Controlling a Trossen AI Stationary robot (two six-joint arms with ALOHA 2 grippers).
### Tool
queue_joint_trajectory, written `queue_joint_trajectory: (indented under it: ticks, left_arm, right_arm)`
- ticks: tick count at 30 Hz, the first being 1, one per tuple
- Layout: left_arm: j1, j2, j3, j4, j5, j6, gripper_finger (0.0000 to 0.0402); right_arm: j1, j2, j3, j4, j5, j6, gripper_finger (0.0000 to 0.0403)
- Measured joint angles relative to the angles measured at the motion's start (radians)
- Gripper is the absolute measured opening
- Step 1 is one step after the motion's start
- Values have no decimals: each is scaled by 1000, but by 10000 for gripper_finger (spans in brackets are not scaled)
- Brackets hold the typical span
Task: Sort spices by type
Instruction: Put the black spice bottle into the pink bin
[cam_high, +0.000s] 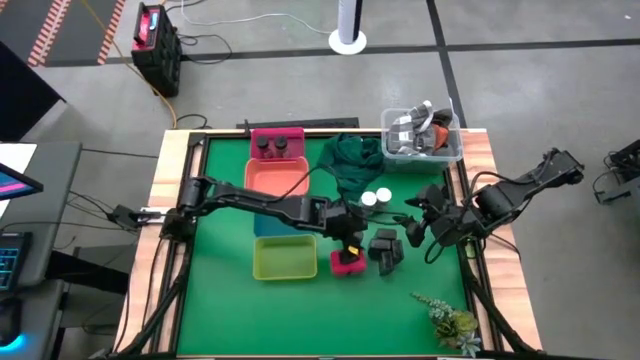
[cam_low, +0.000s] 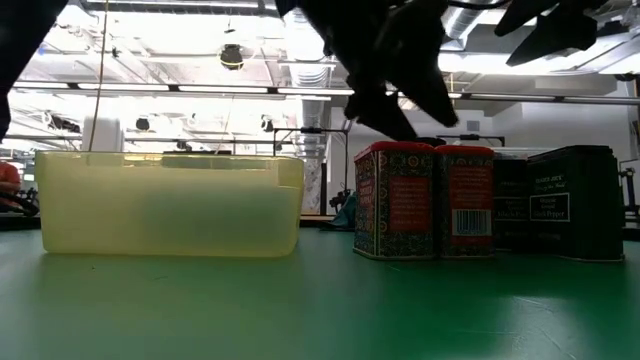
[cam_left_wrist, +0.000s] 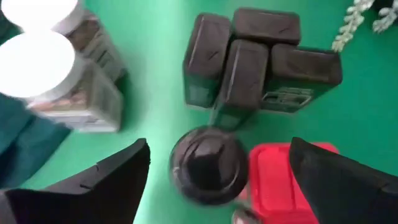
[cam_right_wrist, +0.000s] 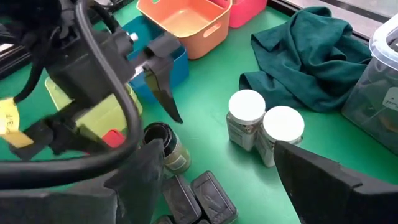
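Green felt is covering the desk (cam_high: 230, 320), and nearest the front edge the yellow tray (cam_high: 285, 258) is sitting empty, apparently waiting for one kind of spice. Just beside it the pink-red packets (cam_high: 347, 263) are standing close together, a small gap away from the dark grey boxes (cam_high: 386, 248), which are huddling in a tight cluster. Hovering over that group, the left pincer (cam_left_wrist: 214, 163) is spreading its jaws wide around a dark round jar (cam_left_wrist: 208, 165) without gripping it, probably lining up a pick so the jar can join its kind. Near it, the right pincer (cam_right_wrist: 214, 174) is also hanging open above the same cluster, holding nothing and seemingly waiting its turn. Slightly farther back, two white-capped jars (cam_high: 376, 199) are standing side by side at the edge of the dark green cloth (cam_high: 352, 160). Beyond them the blue tray (cam_right_wrist: 163, 62) and orange tray (cam_high: 277, 180) are lining up, and the pink tray (cam_high: 277, 143) at the far end is already holding two dark jars.
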Motion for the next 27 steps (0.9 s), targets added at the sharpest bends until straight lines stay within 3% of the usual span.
queue_joint_trajectory:
  ticks: [15, 27]
  left_arm:
    - [11, 2, -61, -18, 23, -44, 362]
    - [17, 2, -61, 11, 17, -72, 279]
  right_arm:
    - [0, 0, 0, -3, 24, -2, 327]
    - [0, 0, 0, -2, 27, -1, 327]
